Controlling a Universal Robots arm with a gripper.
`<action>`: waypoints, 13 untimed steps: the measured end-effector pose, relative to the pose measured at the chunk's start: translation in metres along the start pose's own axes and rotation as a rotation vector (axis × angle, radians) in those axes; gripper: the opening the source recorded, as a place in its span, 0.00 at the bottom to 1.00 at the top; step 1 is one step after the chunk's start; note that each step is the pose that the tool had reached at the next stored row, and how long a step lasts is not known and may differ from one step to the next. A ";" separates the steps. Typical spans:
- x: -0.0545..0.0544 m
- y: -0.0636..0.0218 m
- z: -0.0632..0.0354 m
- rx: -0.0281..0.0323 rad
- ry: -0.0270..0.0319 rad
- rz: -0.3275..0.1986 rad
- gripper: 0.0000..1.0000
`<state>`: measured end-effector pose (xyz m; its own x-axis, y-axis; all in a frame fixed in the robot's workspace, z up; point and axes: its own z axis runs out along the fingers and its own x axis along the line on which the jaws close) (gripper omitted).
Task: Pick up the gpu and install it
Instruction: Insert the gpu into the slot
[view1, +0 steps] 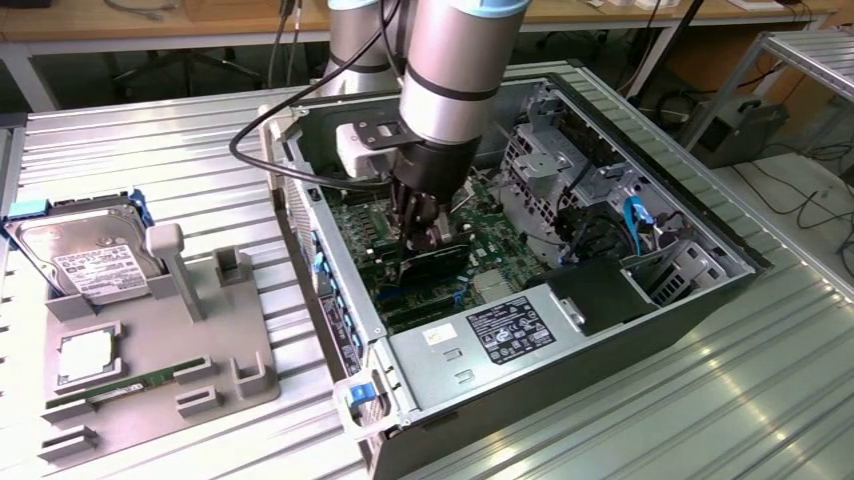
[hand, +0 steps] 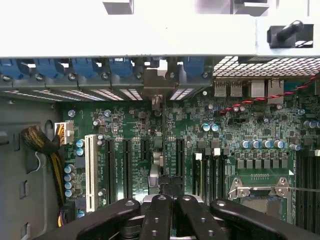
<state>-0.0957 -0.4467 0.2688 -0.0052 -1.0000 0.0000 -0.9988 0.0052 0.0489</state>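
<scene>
gpu (view1: 434, 262) gripped edge-on in the clenched claw (view1: 427, 238), down inside the open case (view1: 694, 290) over the motherboard (hand: 200, 135) — install step, seemingly. needs square alignment with the slot — then an even press.

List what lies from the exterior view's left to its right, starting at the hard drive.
hard drive → grey fixture tray → gripper holding the gpu over the motherboard → blue cable → computer case
</scene>
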 end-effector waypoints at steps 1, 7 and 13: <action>0.000 0.0000 0.0005 0.0001 -0.0001 0.000 0.11; 0.000 0.0007 -0.0142 0.0004 -0.0005 0.000 0.11; 0.000 0.0013 -0.0291 0.0003 -0.0009 0.000 0.11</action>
<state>-0.0957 -0.4466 0.2979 -0.0051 -1.0000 -0.0009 -0.9988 0.0051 0.0486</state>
